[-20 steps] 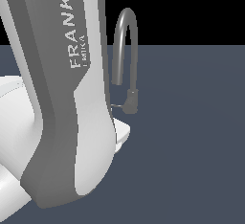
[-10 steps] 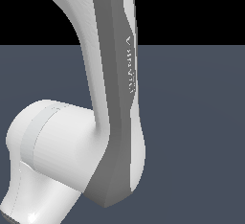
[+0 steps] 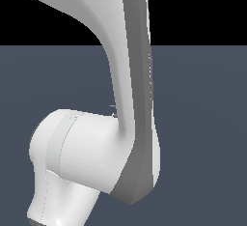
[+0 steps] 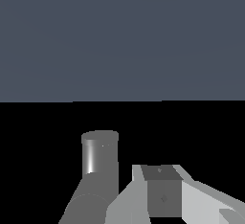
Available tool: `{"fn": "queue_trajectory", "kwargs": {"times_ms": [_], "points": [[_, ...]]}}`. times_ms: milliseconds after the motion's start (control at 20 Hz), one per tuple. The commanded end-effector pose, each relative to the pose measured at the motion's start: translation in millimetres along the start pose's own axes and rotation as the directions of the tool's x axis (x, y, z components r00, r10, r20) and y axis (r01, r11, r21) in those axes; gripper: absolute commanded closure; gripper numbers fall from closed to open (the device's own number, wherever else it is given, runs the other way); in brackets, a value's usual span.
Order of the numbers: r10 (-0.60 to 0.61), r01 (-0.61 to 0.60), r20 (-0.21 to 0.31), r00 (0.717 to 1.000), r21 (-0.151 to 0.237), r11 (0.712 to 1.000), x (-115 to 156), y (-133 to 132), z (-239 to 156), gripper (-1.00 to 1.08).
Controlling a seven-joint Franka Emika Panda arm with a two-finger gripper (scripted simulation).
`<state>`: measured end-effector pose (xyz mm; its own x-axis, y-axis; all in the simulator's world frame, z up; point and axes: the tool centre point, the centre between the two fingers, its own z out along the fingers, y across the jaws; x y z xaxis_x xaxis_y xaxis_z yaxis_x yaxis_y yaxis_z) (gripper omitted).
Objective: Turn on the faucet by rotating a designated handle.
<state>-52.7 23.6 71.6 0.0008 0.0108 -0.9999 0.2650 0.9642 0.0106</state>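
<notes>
Faucet, the slim grey metallic gooseneck tap, no longer shows in the exterior view. A second ago it stood in the open on the exterior view's right of the bulky white and grey robot arm [image 3: 130,138]. The arm has since swung across and now fills the middle of that view, covering it. Only a tiny grey sliver [image 3: 112,107] peeks out at the arm's edge, too small to name.

The wrist view shows a short upright grey metal cylinder [image 4: 99,158] with a bright streak down its side. It is most likely part of the faucet, seen from very close, just beside the pale grey blocky fingertips [image 4: 162,194] of the robot's hand. The thin grey lever handle cannot be picked out with certainty.

I cannot tell whether the jaws are apart or together, as their tips show only in part at the bottom of the wrist view.

My reading is that the approach is nearly finished. The hand is next to the tap, but the handle is not yet visibly engaged, so the turning remains to do.
</notes>
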Motion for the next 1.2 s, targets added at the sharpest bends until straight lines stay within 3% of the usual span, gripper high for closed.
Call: {"fn": "queue_trajectory", "kwargs": {"times_ms": [0, 300, 900, 1000, 1150], "points": [[-0.008, 0.008, 0.002, 1.0, -0.008, 1.0, 1.1, -0.5, 1.3, 1.08], [-0.009, 0.009, 0.002, 1.0, -0.009, 1.0, 1.3, -0.8, 1.5, 1.08], [-0.009, 0.009, 0.002, 1.0, -0.009, 1.0, -39.5, 13.6, 1.9, 1.08], [-0.013, 0.013, -0.01, 1.0, -0.003, 1.0, -30.4, 8.7, 1.6, 1.08], [-0.012, 0.012, -0.008, 1.0, -0.004, 1.0, -40.5, 5.8, 1.7, 1.08]]}}
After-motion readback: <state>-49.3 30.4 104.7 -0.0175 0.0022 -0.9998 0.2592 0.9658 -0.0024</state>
